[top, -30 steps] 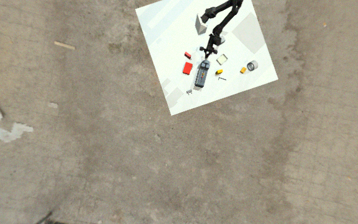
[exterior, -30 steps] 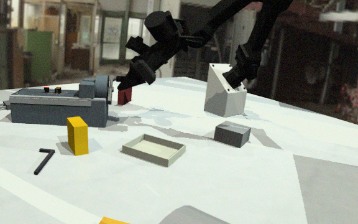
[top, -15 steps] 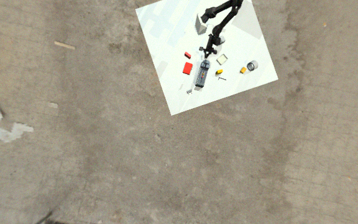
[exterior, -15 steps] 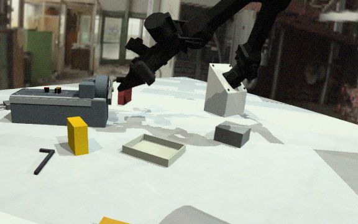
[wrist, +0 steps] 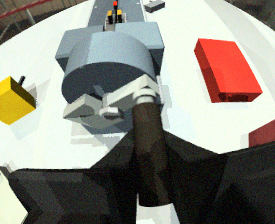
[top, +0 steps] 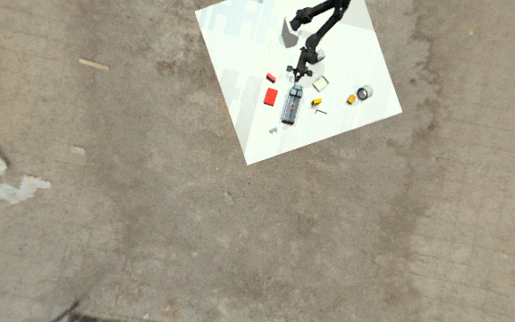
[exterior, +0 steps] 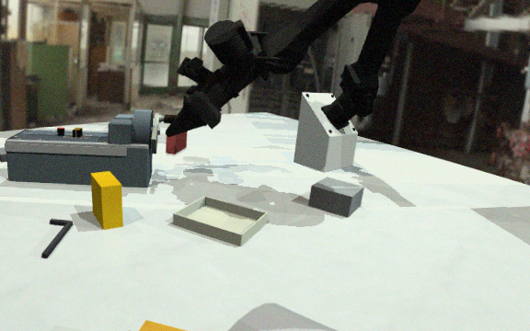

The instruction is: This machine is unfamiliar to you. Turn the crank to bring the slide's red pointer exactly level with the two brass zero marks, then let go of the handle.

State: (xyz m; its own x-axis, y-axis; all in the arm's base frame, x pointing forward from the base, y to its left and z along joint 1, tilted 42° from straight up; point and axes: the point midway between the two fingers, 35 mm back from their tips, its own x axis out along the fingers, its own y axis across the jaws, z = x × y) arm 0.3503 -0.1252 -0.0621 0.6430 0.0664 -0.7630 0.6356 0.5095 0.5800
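A grey-blue slide machine (top: 291, 105) (exterior: 76, 158) (wrist: 124, 12) stands on the white table (top: 249, 49). Its round crank disc (wrist: 108, 70) (exterior: 143, 125) faces my gripper. A dark crank handle (wrist: 150, 139) sticks out from the disc. My gripper (top: 298, 81) (exterior: 176, 125) (wrist: 144, 133) is shut on this handle. On top of the slide, the red pointer (exterior: 61, 131) (wrist: 115, 3) sits a little farther from the crank than the brass marks (exterior: 77, 132) (wrist: 113, 16).
A flat red block (top: 270, 97) (wrist: 226, 70) and a small red block (top: 271, 78) (exterior: 176, 142) lie beside the machine. A yellow block (exterior: 107, 199) (wrist: 8, 99), a shallow tray (exterior: 221, 220), an Allen key (exterior: 56, 236), a grey block (exterior: 336, 196) and the arm's white mount (exterior: 322, 133) stand on the other side.
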